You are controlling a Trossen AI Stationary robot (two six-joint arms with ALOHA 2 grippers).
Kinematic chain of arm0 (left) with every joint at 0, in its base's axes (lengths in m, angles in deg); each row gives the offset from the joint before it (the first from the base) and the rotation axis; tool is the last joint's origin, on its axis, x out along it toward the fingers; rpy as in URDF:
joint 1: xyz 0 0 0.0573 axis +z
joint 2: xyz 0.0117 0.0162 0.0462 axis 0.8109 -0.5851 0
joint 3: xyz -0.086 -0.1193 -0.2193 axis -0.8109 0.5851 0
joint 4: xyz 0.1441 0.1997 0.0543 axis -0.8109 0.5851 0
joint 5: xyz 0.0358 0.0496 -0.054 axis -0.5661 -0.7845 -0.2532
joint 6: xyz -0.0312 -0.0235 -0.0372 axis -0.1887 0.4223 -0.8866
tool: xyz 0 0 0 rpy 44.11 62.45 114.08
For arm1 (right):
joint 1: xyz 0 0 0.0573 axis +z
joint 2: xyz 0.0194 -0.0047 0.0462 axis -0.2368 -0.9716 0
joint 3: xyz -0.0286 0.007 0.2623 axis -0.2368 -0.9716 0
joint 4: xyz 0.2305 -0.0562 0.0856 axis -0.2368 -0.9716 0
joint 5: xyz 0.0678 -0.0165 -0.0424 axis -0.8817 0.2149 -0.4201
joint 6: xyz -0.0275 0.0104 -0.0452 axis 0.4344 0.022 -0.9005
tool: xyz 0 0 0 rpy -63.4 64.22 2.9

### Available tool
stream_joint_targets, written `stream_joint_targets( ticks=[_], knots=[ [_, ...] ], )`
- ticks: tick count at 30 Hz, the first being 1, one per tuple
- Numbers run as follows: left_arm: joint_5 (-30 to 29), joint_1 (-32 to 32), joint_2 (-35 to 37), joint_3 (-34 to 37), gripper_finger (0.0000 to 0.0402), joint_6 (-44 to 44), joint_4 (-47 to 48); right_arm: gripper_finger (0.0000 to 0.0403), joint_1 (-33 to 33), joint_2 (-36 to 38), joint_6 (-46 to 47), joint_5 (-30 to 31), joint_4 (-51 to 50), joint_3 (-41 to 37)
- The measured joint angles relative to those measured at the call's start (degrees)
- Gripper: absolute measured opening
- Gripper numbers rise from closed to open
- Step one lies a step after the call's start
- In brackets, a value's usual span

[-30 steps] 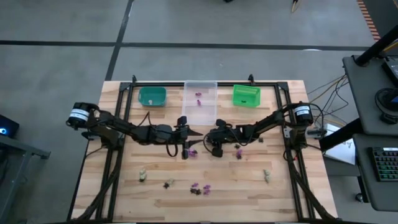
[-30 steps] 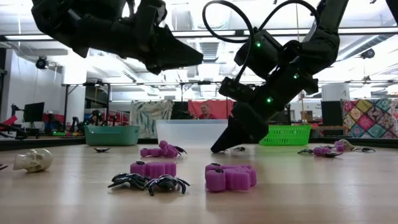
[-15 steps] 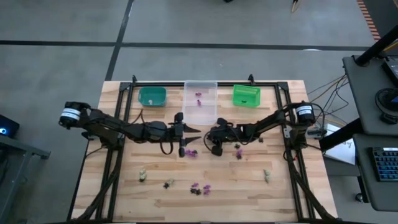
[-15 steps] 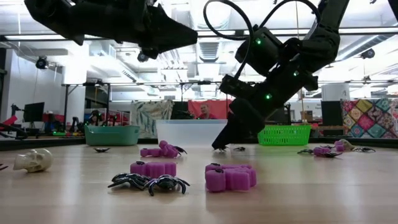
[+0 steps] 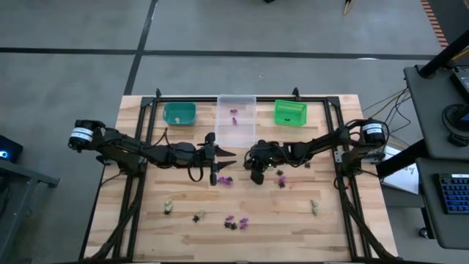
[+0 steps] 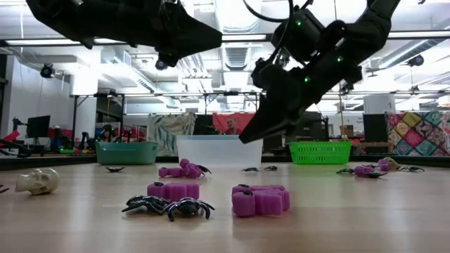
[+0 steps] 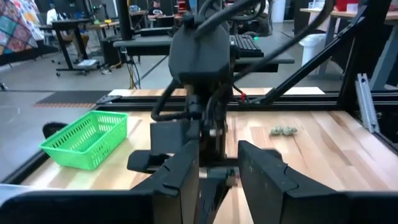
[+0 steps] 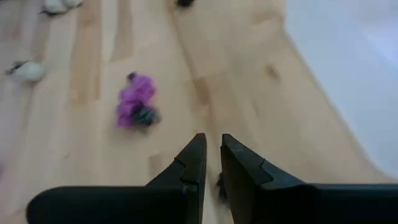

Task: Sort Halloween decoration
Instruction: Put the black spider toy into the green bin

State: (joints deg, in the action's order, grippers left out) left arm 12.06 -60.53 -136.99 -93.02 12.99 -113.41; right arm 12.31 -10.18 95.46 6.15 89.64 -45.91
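Since the earlier frame: right gripper has lifted off the bench and now hangs in the air in the low view; left gripper has risen a little, staying in about the same place over the bench.
Right gripper: fingers nearly together with a thin slit between them; something small and dark shows at the tips in its wrist view, but what it is, and whether it is held, cannot be told.
Left gripper: raised above the bench, fingers part open with a gap between them, nothing seen in them.
Halloween decoration: tiny trinkets scattered over the wooden bench; a purple one with a black one against it lies ahead of the right gripper; two purple pieces and black spiders lie at the near edge in the low view; a pale skull sits to one side.
More trinkets: pale pieces and toward the front corners, a purple and black cluster between them.
Bins: teal bin, clear bin and green bin in a row at the far edge; a purple trinket lies in the clear bin.
In the way: the two grippers point at each other, tips near, just in front of the clear bin.
Room: a person shows behind the clear bin.
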Motion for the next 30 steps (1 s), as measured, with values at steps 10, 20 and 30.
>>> stream_joint_targets(
  ticks=[10,20,30],
  knots=[
    [0.11,-0.88,0.09,0.00,0.0096,-5.96,0.48,0.0038,0.00,11.19,4.68,-4.13,-18.78,0.02],
    [7.42,-1.25,0.09,0.00,0.0096,-13.67,4.27,0.0038,2.00,19.51,3.80,-3.40,-29.67,-0.14],
    [7.54,-1.36,-0.07,0.00,0.0096,-17.93,5.57,0.0038,6.25,10.03,-12.40,2.48,-13.77,-1.51]
  ],
)
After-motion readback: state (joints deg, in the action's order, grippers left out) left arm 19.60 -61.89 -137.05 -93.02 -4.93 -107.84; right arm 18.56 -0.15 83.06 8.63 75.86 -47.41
